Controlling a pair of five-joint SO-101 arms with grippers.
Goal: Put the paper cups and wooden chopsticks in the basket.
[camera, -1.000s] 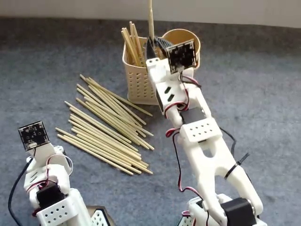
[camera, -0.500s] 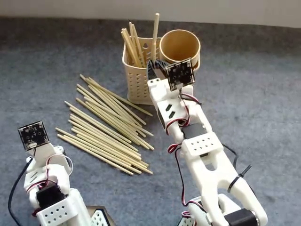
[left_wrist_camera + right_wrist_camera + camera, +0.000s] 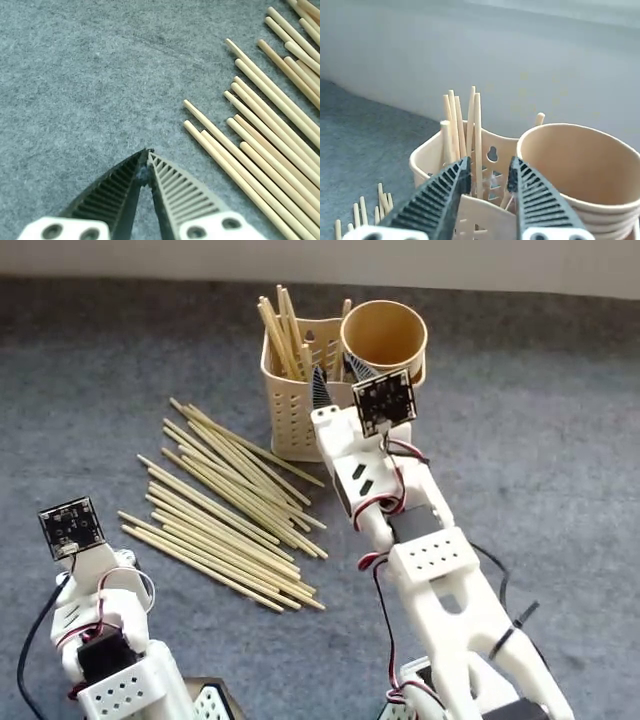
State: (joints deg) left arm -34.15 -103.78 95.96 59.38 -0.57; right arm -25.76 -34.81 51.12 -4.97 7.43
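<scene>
Right pincer (image 3: 488, 162) hangs just over the near wall of the basket (image 3: 290, 415), jaws spread a bit with nothing between them. A handful of chopsticks (image 3: 280, 330) stand in the basket already, leaning every which way. The stacked cups (image 3: 385, 335) are tight against the basket's right side; honestly can't tell if they're inside it or just touching it. The big job is the loose pile (image 3: 225, 505) lying flat on the grey tabletop (image 3: 560, 440), right next to the basket. Left pincer (image 3: 148, 152) is pressed together, empty, low over the tabletop just beside the pile's ends. My guess on handling: the sticks are light, stiff and smooth, so they'll roll and slide, and they're packed side by side, so grabbing one cleanly looks fiddly. I'd pinch near the middle so it doesn't swing. The cups are light and crushable, so take them gently by the rim wall.
</scene>
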